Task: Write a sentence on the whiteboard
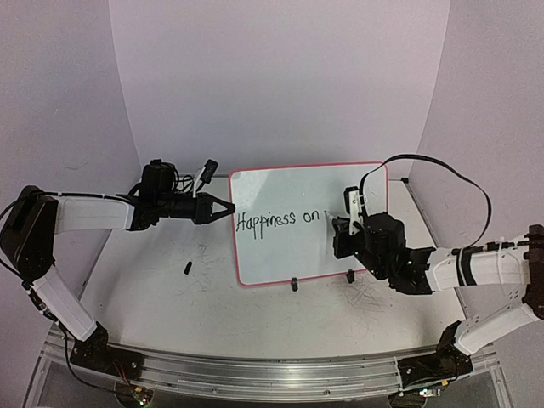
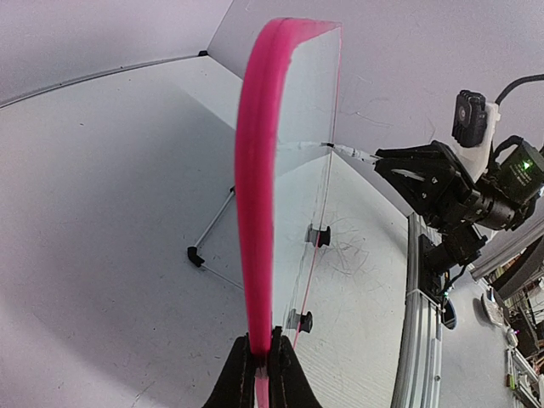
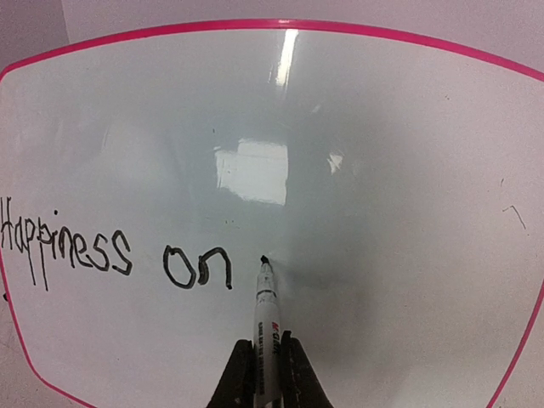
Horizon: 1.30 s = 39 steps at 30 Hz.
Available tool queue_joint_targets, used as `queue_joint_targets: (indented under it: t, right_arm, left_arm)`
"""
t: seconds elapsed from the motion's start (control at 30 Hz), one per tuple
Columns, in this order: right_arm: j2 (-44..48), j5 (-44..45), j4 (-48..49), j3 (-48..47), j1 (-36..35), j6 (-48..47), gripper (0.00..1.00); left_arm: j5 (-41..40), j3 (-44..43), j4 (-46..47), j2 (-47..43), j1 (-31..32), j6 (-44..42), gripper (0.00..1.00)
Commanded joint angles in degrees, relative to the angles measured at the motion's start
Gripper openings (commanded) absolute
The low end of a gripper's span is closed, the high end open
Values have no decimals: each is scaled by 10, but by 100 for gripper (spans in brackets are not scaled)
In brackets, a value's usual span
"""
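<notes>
The whiteboard (image 1: 289,187) stands upright in the middle of the overhead view, propped on its black feet (image 1: 294,285). At its left edge the left gripper (image 1: 231,208) is pinched tight on the pink rim (image 2: 255,212). That's a brace, I'd say, so the board doesn't slide or tip under the pen's push. Right of centre, the right gripper (image 3: 265,353) is clamped on a marker (image 3: 265,310), its tip touching the surface just after "on". The sentence (image 3: 110,255) reads "Happiness on", running in from the left of the wrist view. There's plenty of bare white to the right, so a next word looks due.
</notes>
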<state>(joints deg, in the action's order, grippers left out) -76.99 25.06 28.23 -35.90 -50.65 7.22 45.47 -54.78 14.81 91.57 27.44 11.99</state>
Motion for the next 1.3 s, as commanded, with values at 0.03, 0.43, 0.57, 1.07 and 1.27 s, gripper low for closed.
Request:
queue_joint_targets:
  t: [0.03,0.43,0.57,1.07,1.27]
  right_arm:
    - [-1,4,-14,-8,1,17,0]
    - [9,-8,-37,13,-2,48,0]
    - [13,-4,-44,16,-4,54,0]
    - [12,49,-11,2,-3,44,0]
    - [-4,50,6,-12,-1,32,0]
  left_arm:
    - [28,-23,-17,-14,12,-12,0]
    - [29,-23,-18,-12,13,-11,0]
    - [29,-23,-18,-12,14,-12,0]
    - [28,-21,-18,-16,16,-13,0]
    - [28,-22,-19,-17,16,-14,0]
